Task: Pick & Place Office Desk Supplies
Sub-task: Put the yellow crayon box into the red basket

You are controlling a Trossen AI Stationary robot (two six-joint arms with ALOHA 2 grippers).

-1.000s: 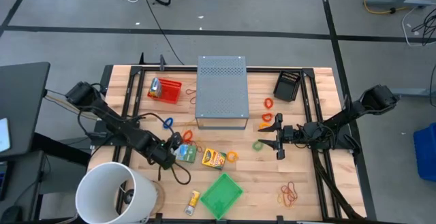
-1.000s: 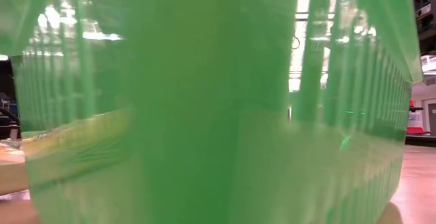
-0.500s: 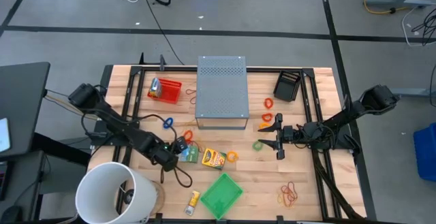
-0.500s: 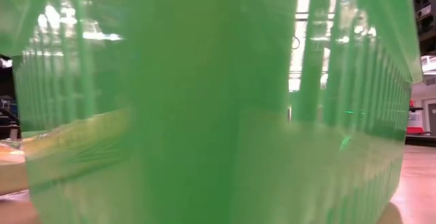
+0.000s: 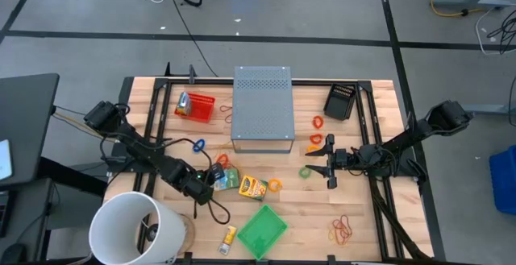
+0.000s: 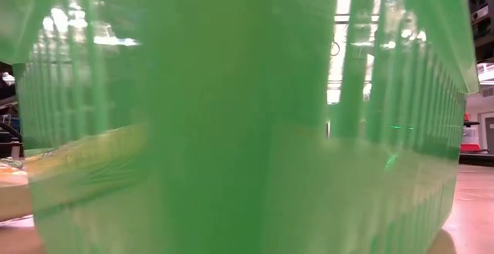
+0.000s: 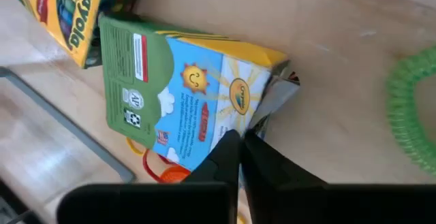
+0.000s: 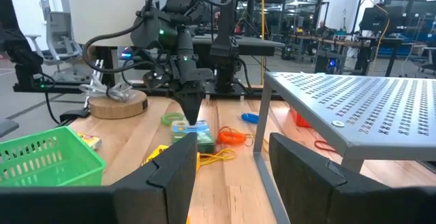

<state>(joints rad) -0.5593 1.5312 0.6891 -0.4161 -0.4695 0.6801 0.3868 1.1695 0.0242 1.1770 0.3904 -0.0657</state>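
Note:
A green-white packet (image 5: 223, 183) lies on the table left of centre, next to a yellow crayon box (image 5: 253, 188). My left gripper (image 5: 206, 181) is shut on the packet's edge (image 7: 228, 139); the right wrist view shows it (image 8: 191, 117) pointing down at the packet (image 8: 199, 134). Rubber bands lie scattered: orange (image 5: 222, 160), blue (image 5: 199, 145), green (image 5: 306, 171) and red (image 5: 343, 230). My right gripper (image 5: 329, 168) hovers open at the right of the grey box, holding nothing. My left gripper pinches the packet's long edge (image 7: 219, 130) between its two fingers, close to the torn grey flap end (image 7: 274, 96). The fingers come from above, pointing down. The packet lies on the table, printed face up.
A grey perforated box (image 5: 262, 108) stands at the middle back, with a red basket (image 5: 196, 106) to its left and a black tray (image 5: 341, 101) to its right. A white bucket (image 5: 133, 229) is at the near left corner. A green basket (image 5: 260, 231) fills the low view.
My left gripper has sunk a little toward the packet and to the right and has shut on the packet's edge. The packet has shifted a little to the right.

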